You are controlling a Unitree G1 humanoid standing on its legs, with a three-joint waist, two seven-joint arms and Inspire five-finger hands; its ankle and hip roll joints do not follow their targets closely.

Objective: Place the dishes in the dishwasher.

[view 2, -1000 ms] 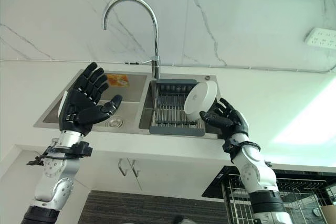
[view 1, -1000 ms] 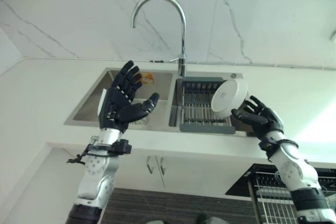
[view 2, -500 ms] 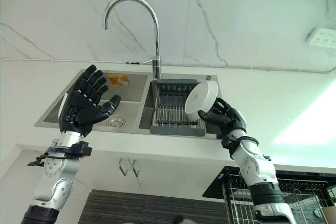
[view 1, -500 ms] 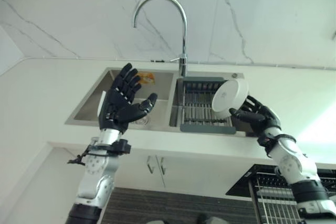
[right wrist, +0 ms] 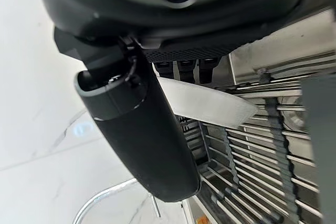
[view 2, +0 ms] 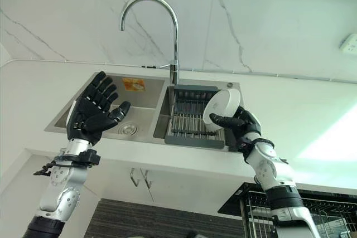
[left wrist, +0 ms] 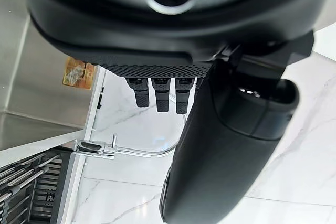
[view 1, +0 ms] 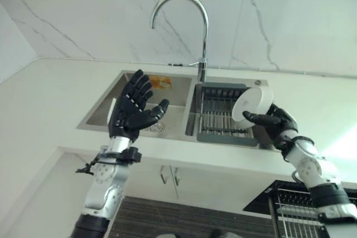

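A white bowl [view 1: 252,103] stands on edge, tilted, at the right end of the grey dish rack [view 1: 218,120] in the right sink basin. My right hand [view 1: 277,127] is at its lower rim. The thumb lies across the front and the fingers reach behind it. In the right wrist view the bowl's rim [right wrist: 210,106] passes between the thumb [right wrist: 142,129] and the fingers. My left hand [view 1: 129,112] is raised open, palm facing right and holding nothing, over the left basin [view 1: 97,116].
A tall chrome tap [view 1: 192,20] arches over the divider between the two basins. An orange sticker [view 1: 160,82] marks the left basin's back wall. The dishwasher's wire rack [view 1: 304,210] is pulled out at lower right, below the white counter edge [view 1: 212,160].
The camera has shifted slightly. My right hand has moved level toward the bowl and is still open at its lower rim. The left hand holds the same open pose.
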